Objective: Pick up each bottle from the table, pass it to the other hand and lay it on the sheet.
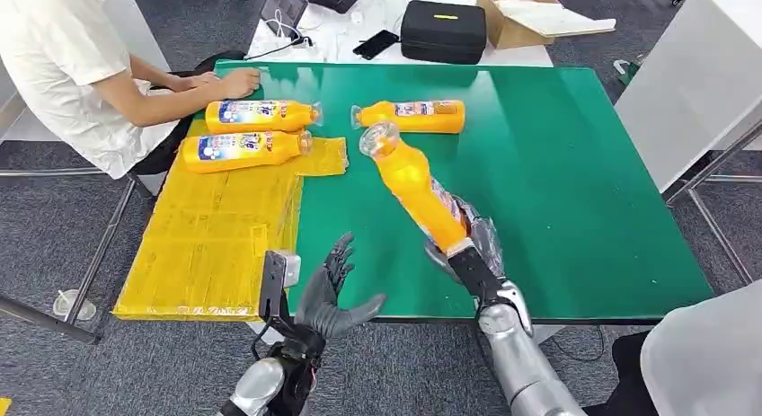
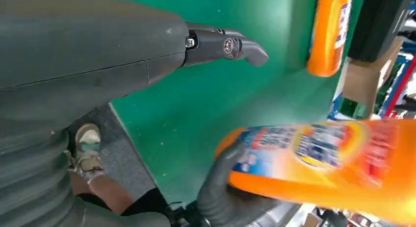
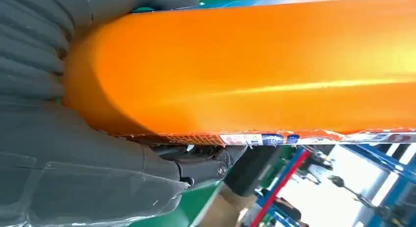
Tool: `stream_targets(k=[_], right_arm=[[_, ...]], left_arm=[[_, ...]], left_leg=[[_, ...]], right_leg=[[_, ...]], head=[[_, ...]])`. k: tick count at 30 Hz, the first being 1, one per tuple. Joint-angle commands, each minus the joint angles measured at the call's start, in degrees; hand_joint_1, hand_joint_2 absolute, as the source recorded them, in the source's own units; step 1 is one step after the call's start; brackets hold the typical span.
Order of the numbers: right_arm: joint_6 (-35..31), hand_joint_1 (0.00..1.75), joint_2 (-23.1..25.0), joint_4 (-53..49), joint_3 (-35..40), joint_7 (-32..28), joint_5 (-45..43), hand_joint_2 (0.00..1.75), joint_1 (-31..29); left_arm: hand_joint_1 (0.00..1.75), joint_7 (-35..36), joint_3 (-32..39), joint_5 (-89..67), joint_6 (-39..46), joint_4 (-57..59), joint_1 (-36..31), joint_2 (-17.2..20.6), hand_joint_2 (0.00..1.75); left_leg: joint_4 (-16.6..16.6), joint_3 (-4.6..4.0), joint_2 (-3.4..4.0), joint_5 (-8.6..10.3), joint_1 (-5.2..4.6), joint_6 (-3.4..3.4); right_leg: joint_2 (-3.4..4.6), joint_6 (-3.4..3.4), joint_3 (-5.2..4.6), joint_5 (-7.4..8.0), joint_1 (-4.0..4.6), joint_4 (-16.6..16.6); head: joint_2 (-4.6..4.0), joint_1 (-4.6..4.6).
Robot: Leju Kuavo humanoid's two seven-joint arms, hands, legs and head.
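Nearest me, my left hand [image 1: 334, 295] hangs just past the table's [image 1: 575, 182] near edge, fingers spread and holding nothing. Just to its right, over the near part of the green top, my right hand [image 1: 467, 241] is wrapped around the base of an orange bottle [image 1: 412, 181]. I see that bottle raised off the table, its long axis tilted, its clear cap end pointing away from me and to the left, toward the table's middle. Left of it, the yellow sheet [image 1: 216, 227] covers the table's near left corner and runs along the left edge. At the sheet's far end two bottles lie on their sides, the nearer one [image 1: 241, 150] and the farther one [image 1: 261, 115], both with their caps pointing right. Another bottle [image 1: 412, 116] lies on the bare green toward the far edge, long axis along that edge, cap pointing left. At the far left corner a person's hand [image 1: 235, 81] rests on the table.
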Motion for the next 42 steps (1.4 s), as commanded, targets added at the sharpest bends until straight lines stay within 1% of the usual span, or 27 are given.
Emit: stream_targets(k=[1, 2, 3, 5, 8, 10, 11, 12, 13, 15, 16, 17, 18, 19, 20, 21, 24, 26, 27, 28, 29, 30, 33, 36, 39, 41, 42], right_arm=[[-0.06, 1.75, 3.16, -4.79, 5.30, -2.06, -2.46, 1.75, 2.03], [0.16, 1.73, 3.20, -5.15, 6.31, -1.94, -2.52, 1.75, 2.17], [0.50, 1.75, 3.26, -5.13, 7.61, -1.77, -2.02, 1.75, 2.25], [1.32, 1.75, 3.01, -4.29, 10.82, -0.93, -0.95, 1.75, 2.12], [1.96, 1.75, 3.07, -1.21, 14.33, -0.62, -0.23, 1.75, 1.65], [2.17, 1.73, 3.38, 1.25, 16.25, -0.81, -0.18, 1.75, 1.22], [2.56, 1.75, 3.46, 2.46, 16.90, -0.69, -0.19, 1.75, 0.90], [1.72, 1.75, 3.59, 4.03, 17.63, -0.55, 0.34, 1.75, 0.42], [1.60, 1.75, 3.68, 4.65, 17.81, -0.50, 0.41, 1.75, 0.26], [-0.05, 1.73, 3.87, 6.66, 18.77, -1.12, 1.64, 1.75, -0.45], [-0.30, 1.75, 3.96, 6.86, 18.89, -1.24, 1.82, 1.75, -0.47], [-0.30, 1.75, 3.96, 6.86, 18.89, -1.24, 1.82, 1.75, -0.47], [-0.23, 1.75, 4.24, 7.40, 18.89, -1.30, 1.61, 1.75, -0.68], [-0.33, 1.75, 4.43, 8.11, 18.91, -1.51, 1.34, 1.75, -0.93], [-0.89, 1.75, 4.53, 8.91, 18.97, -1.49, 1.40, 1.75, -1.21], [-0.92, 1.75, 4.60, 9.31, 18.91, -1.53, 1.23, 1.75, -1.36], [-1.02, 1.75, 4.60, 9.89, 18.84, -1.76, 1.02, 1.75, -1.59], [-1.02, 1.75, 4.60, 9.89, 18.84, -1.76, 1.02, 1.75, -1.59], [-2.24, 1.75, 4.53, 10.21, 19.11, -1.84, 1.77, 1.75, -1.83], [-2.28, 1.73, 4.58, 10.37, 19.22, -1.92, 1.86, 1.75, -2.00], [-2.92, 1.71, 4.70, 10.60, 19.56, -2.10, 2.32, 1.75, -2.32], [-3.47, 1.75, 4.84, 10.47, 20.10, -2.18, 2.94, 1.75, -2.45], [-3.51, 1.75, 5.14, 9.88, 20.77, -2.12, 3.20, 1.75, -2.46], [-3.61, 1.75, 5.27, 9.80, 20.85, -2.01, 3.24, 1.75, -2.48], [-3.61, 1.75, 5.27, 9.80, 20.85, -2.01, 3.24, 1.75, -2.48], [-3.59, 1.75, 5.19, 9.83, 20.85, -2.01, 3.24, 1.75, -2.43], [-3.59, 1.75, 5.19, 9.83, 20.85, -2.01, 3.24, 1.75, -2.43]], left_arm=[[0.00, 0.04, -1.38, 0.26, -0.77, 1.61, -1.55, 2.37, 1.75], [0.00, 0.05, -1.03, 0.46, -0.59, 1.54, -1.62, 2.26, 1.75], [0.00, -0.16, -0.33, 0.76, 0.00, 1.39, -1.78, 1.98, 1.75], [0.00, -1.39, 0.72, 0.69, 1.28, 0.13, -2.43, 1.55, 1.75], [0.00, -1.82, 1.19, 0.23, 1.61, -4.15, -3.05, 1.66, 1.75], [0.00, -1.64, 1.45, -0.05, 1.89, -6.78, -3.35, 1.61, 1.75], [0.00, -1.59, 1.42, -0.09, 1.84, -7.70, -3.45, 1.61, 1.75], [0.00, -1.27, 1.26, 0.17, 1.66, -8.58, -3.54, 1.53, 1.75], [0.00, -0.98, 1.21, 0.51, 1.41, -8.85, -3.49, 1.54, 1.75], [0.00, -0.50, 0.63, 1.50, 0.75, -9.54, -3.47, 1.38, 1.75], [0.00, -0.50, 0.48, 1.55, 0.70, -9.57, -3.49, 1.36, 1.75], [0.00, -0.50, 0.48, 1.55, 0.70, -9.57, -3.49, 1.36, 1.75], [0.00, -0.50, 0.41, 1.85, 0.61, -9.50, -3.60, 1.31, 1.75], [0.00, -0.52, 0.27, 2.53, 0.37, -9.52, -3.71, 1.33, 1.75], [0.00, -0.41, 0.03, 3.23, -0.04, -9.71, -3.80, 1.45, 1.75], [0.00, -0.23, -0.12, 3.60, -0.30, -9.81, -3.81, 1.54, 1.75], [0.00, -0.11, -0.36, 3.87, -0.54, -10.00, -3.72, 1.74, 1.75], [0.00, -0.11, -0.36, 3.87, -0.54, -10.00, -3.72, 1.74, 1.75], [0.00, 0.58, -0.43, 4.96, -1.25, -9.86, -3.75, 1.83, 1.75], [0.00, 0.58, -0.50, 4.97, -1.26, -9.68, -3.88, 1.87, 1.75], [0.00, 0.93, -0.37, 5.31, -0.82, -8.96, -4.13, 1.68, 1.75], [0.00, 1.22, -0.05, 5.74, -0.37, -8.11, -4.36, 1.44, 1.75], [0.00, 1.76, 0.46, 6.95, -0.17, -6.69, -4.85, 1.06, 1.75], [0.00, 1.77, 0.54, 7.02, -0.17, -6.54, -4.99, 1.07, 1.75], [0.00, 1.77, 0.54, 7.02, -0.17, -6.54, -4.99, 1.07, 1.75], [0.00, 1.77, 0.52, 7.02, -0.17, -6.54, -5.00, 1.03, 1.75], [0.00, 1.77, 0.52, 7.02, -0.17, -6.54, -5.00, 1.03, 1.75]], left_leg=[[-0.02, 0.18, 0.14, -0.07, 0.00, 0.01], [-0.01, 0.21, 0.14, -0.09, 0.00, 0.01], [0.00, 0.30, 0.19, -0.14, 0.01, 0.01], [0.00, 0.13, 0.10, -0.06, 0.01, 0.01], [0.05, 0.36, 0.19, -0.19, 0.02, 0.02], [0.02, 0.20, 0.14, -0.10, 0.01, 0.01], [0.05, 0.26, 0.14, -0.14, 0.04, 0.01], [0.03, 0.16, 0.12, -0.08, 0.05, 0.00], [0.02, 0.29, 0.13, -0.14, 0.03, 0.02], [-0.01, 0.12, 0.11, -0.05, 0.02, 0.01], [-0.01, 0.27, 0.15, -0.11, 0.00, 0.03], [0.00, 0.14, 0.09, -0.05, 0.00, 0.02], [0.01, 0.26, 0.09, -0.11, 0.01, 0.04], [0.00, 0.15, 0.08, -0.06, 0.00, 0.03], [0.01, 0.29, 0.13, -0.12, 0.01, 0.04], [0.00, 0.19, 0.12, -0.08, 0.01, 0.02], [0.01, 0.31, 0.09, -0.12, 0.01, 0.02], [-0.01, 0.10, 0.03, -0.02, 0.01, 0.02], [-0.02, 0.25, 0.06, -0.08, 0.00, 0.03], [-0.03, 0.15, 0.05, -0.04, -0.02, 0.02], [-0.02, 0.27, 0.07, -0.09, 0.00, 0.03], [-0.02, 0.16, 0.04, -0.04, -0.01, 0.02], [-0.01, 0.23, 0.08, -0.07, -0.01, 0.03], [-0.03, 0.13, 0.02, -0.02, -0.02, 0.02], [-0.01, 0.26, 0.05, -0.08, -0.01, 0.03], [-0.02, 0.12, 0.03, -0.03, 0.00, 0.02], [-0.01, 0.22, 0.04, -0.07, -0.01, 0.03]], right_leg=[[0.07, -0.08, 0.14, -0.04, 0.02, -0.02], [0.06, -0.10, 0.18, -0.06, 0.03, -0.01], [0.09, -0.15, 0.26, -0.10, 0.05, 0.00], [0.04, -0.09, 0.12, -0.04, 0.03, -0.01], [0.06, -0.18, 0.33, -0.15, 0.07, 0.04], [0.05, -0.11, 0.17, -0.07, 0.04, 0.02], [0.03, -0.15, 0.24, -0.11, 0.08, 0.03], [0.04, -0.11, 0.15, -0.05, 0.08, 0.00], [0.02, -0.14, 0.28, -0.12, 0.07, 0.01], [0.05, -0.06, 0.11, -0.02, 0.04, -0.02], [0.06, -0.10, 0.25, -0.08, 0.03, -0.02], [0.03, -0.06, 0.13, -0.04, 0.02, -0.01], [-0.01, -0.11, 0.26, -0.09, 0.04, 0.00], [0.01, -0.08, 0.14, -0.05, 0.02, 0.00], [0.03, -0.13, 0.28, -0.10, 0.04, 0.00], [0.04, -0.09, 0.18, -0.05, 0.04, -0.01], [-0.02, -0.14, 0.30, -0.11, 0.05, 0.01], [-0.02, -0.06, 0.11, -0.02, 0.03, -0.02], [-0.02, -0.10, 0.24, -0.08, 0.03, -0.02], [-0.02, -0.07, 0.14, -0.04, 0.00, -0.02], [-0.01, -0.11, 0.26, -0.09, 0.03, -0.03], [-0.02, -0.07, 0.15, -0.05, 0.01, -0.01], [0.00, -0.09, 0.22, -0.07, 0.02, -0.01], [-0.04, -0.06, 0.12, -0.04, 0.00, -0.01], [-0.04, -0.11, 0.25, -0.09, 0.02, 0.00], [-0.03, -0.06, 0.12, -0.03, 0.02, -0.02], [-0.05, -0.10, 0.23, -0.08, 0.02, -0.01]], head=[[0.00, 0.02], [0.00, 0.02], [0.00, 0.02], [0.00, 0.02], [0.00, 0.02], [0.00, 0.02], [0.00, 0.02], [0.00, 0.02], [0.00, 0.02], [0.00, 0.00], [0.00, 0.02], [0.02, 0.02], [0.00, 0.02], [0.00, 0.02], [0.00, 0.02], [0.00, 0.02], [0.00, 0.02], [0.00, 0.00], [0.00, 0.02], [0.00, 0.00], [0.02, 0.00], [0.00, 0.02], [0.00, 0.00], [0.00, 0.02], [0.00, 0.02], [0.00, 0.02], [0.00, 0.02]])
